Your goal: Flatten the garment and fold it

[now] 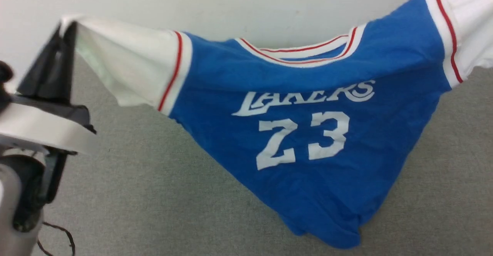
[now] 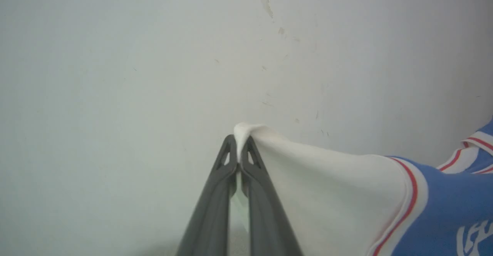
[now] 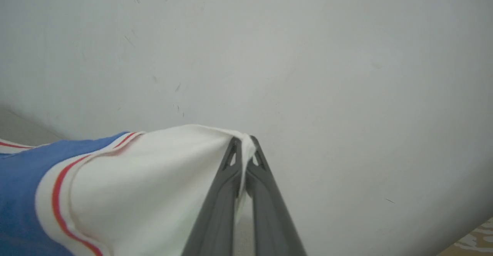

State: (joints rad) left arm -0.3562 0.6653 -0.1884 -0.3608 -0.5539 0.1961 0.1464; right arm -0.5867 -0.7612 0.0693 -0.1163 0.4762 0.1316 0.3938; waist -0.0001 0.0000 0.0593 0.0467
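The garment (image 1: 308,133), a royal-blue jersey T-shirt with white sleeves, red-striped trim and white lettering over a number, hangs stretched between its two sleeves above the grey table top. Its body sags to a point at the lower middle, the chest print facing me. My left gripper (image 1: 67,25) is shut on the tip of the white sleeve at the upper left; in the left wrist view the same gripper (image 2: 239,142) pinches that sleeve (image 2: 327,186). My right gripper (image 3: 243,144) is shut on the other white sleeve (image 3: 154,186), which runs off the head view's upper right corner (image 1: 470,25).
A pale wall (image 1: 231,2) stands close behind the hanging shirt. The grey table top lies below it. My left forearm and wrist (image 1: 34,133) take up the left edge, with a thin dark cable (image 1: 57,233) trailing at the bottom left.
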